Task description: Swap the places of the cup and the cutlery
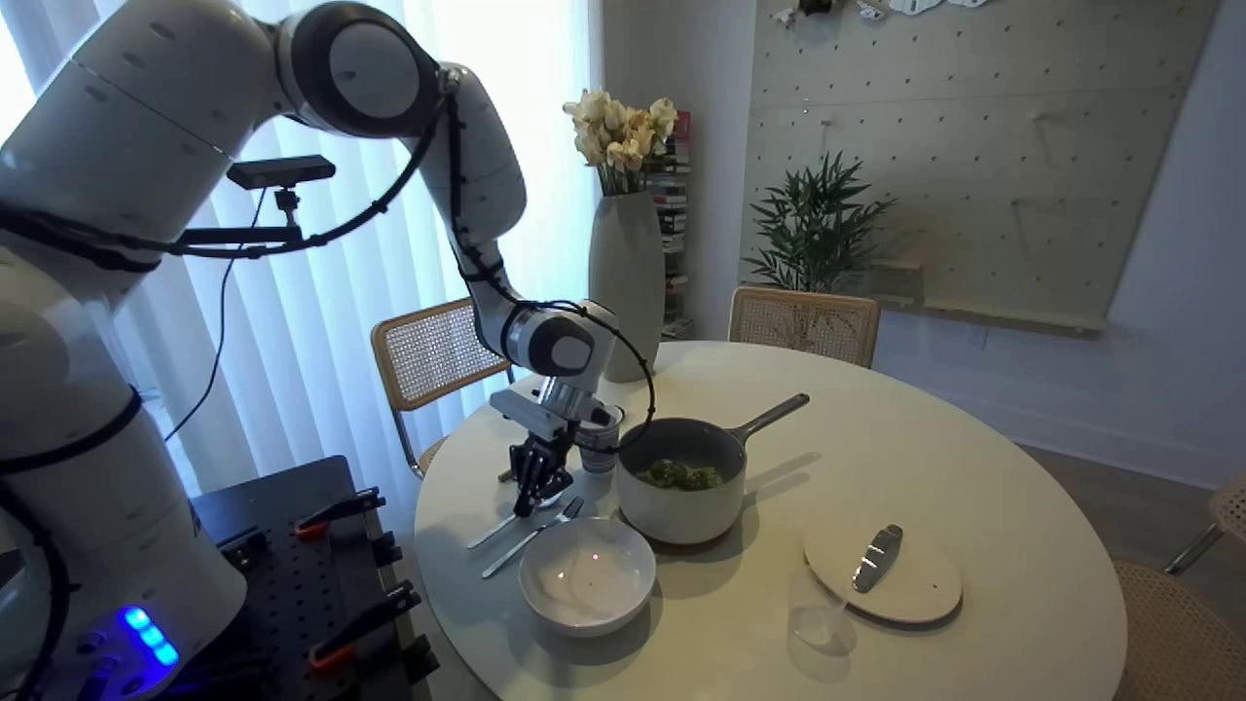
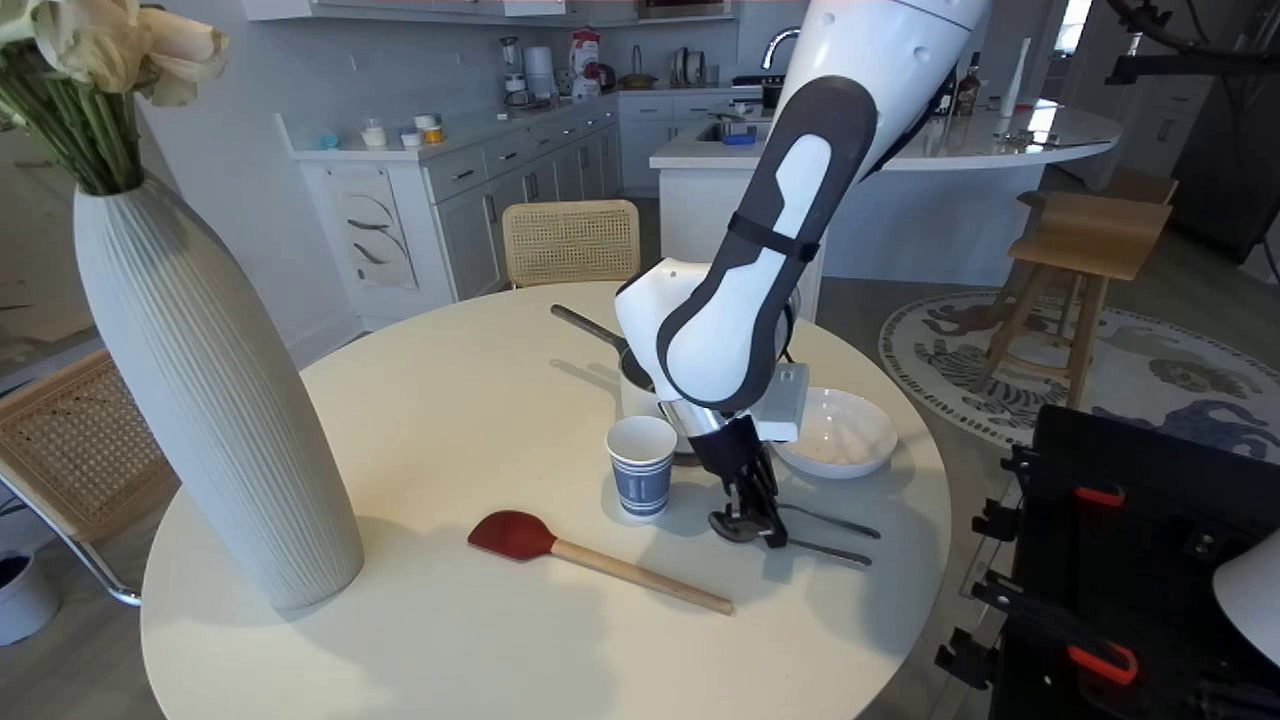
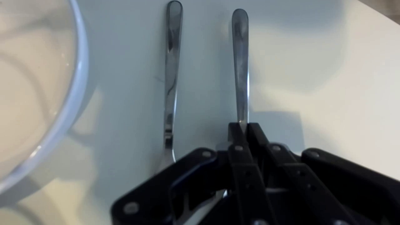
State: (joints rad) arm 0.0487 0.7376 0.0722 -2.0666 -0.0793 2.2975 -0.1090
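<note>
The cutlery is a silver fork [image 1: 532, 547] and a silver spoon [image 1: 493, 532] lying nearly parallel on the table beside the white bowl. The wrist view shows the fork handle [image 3: 173, 62] on the left and the spoon handle [image 3: 240, 59] on the right. My gripper [image 3: 244, 127] points down with its fingertips opening around the spoon's handle; it also shows in both exterior views [image 1: 527, 508] [image 2: 772, 538]. The spoon's bowl [image 2: 735, 526] sits just behind the fingers. The cup [image 2: 642, 470], white with a blue band, stands upright near the pot, partly hidden by the arm in an exterior view [image 1: 597, 456].
The white bowl [image 1: 587, 576] is close beside the fork. The pot [image 1: 681, 501] has a long handle. A red spatula [image 2: 600, 562] lies near the cup. A tall vase [image 2: 225, 400] stands on the table. A round board [image 1: 915, 584] holds a silver utensil [image 1: 878, 558]; a clear glass [image 1: 821, 623] is nearby.
</note>
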